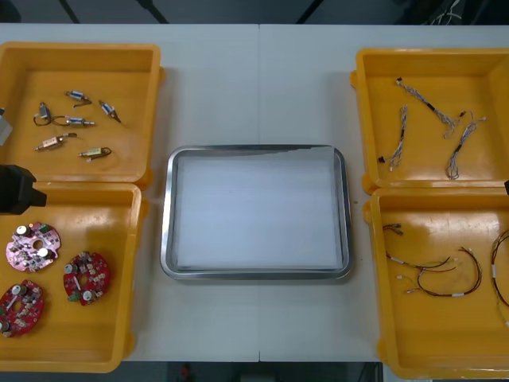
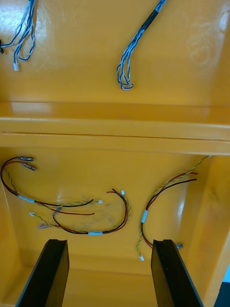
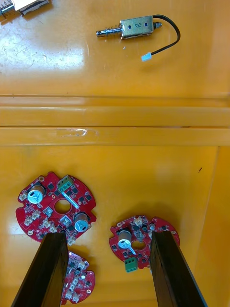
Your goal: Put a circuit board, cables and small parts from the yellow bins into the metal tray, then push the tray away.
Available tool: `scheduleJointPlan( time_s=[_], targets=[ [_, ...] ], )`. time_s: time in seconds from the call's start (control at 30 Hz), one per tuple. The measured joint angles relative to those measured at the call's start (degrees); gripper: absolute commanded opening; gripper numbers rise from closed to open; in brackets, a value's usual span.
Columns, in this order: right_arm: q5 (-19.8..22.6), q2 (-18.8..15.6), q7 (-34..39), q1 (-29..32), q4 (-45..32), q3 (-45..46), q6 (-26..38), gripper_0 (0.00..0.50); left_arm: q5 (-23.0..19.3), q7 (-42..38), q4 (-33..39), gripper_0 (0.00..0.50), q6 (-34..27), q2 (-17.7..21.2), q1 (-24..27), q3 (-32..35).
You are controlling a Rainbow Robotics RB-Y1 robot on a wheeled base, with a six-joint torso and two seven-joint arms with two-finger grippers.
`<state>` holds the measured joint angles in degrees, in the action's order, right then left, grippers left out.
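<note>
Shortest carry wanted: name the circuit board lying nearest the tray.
The circuit board toward the metal tray; the other two boards lie farther out near the yellow bin's outer wall.

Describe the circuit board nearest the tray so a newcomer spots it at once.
Start at the metal tray, then go to the near yellow bin on the robot's left, which holds three round red circuit boards. Take the board closest to the tray; the other two lie along the bin's outer side, farther from it.
</note>
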<state>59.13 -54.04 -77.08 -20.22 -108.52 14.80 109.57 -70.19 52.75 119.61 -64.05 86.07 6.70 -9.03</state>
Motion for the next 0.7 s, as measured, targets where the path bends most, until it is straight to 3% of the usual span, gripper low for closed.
scheduleJointPlan(
  time_s=[0.7],
  targets=[
    [0.0, 0.0, 0.0, 0.0, 0.0, 0.0, 0.0, 0.5, 0.0, 0.0, 0.0, 0.5, 0.0, 0.0, 0.0, 0.0]
  ],
)
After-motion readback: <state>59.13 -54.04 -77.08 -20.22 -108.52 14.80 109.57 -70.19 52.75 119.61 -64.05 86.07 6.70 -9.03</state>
